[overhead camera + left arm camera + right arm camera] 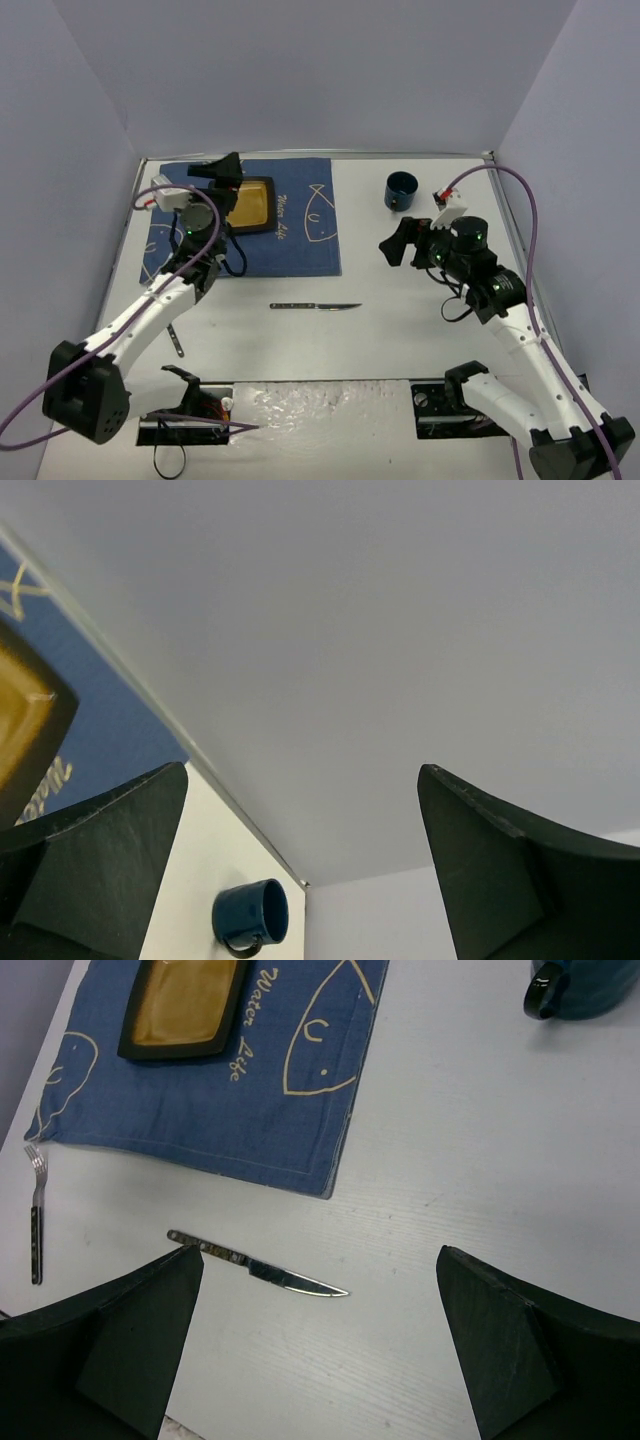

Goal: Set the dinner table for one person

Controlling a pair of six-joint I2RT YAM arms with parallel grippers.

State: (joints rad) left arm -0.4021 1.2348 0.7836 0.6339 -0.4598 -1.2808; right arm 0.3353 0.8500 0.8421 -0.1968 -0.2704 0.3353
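The white dinner table (400,320) carries a dark blue fish-print cloth (295,235) at the back left. A yellow square plate with a black rim (251,204) lies on it. My left gripper (222,168) is open and empty, raised over the plate's far left corner and tilted up at the wall (302,770). My right gripper (395,240) is open and empty, hovering right of the cloth (320,1255). A knife (314,306) lies on the table below it, seen between the jaws in the right wrist view (255,1268).
A dark blue mug (401,190) stands at the back right, also in the left wrist view (250,917) and the right wrist view (580,985). A fork (175,340) lies near the front left (36,1230). Grey walls enclose the table on three sides.
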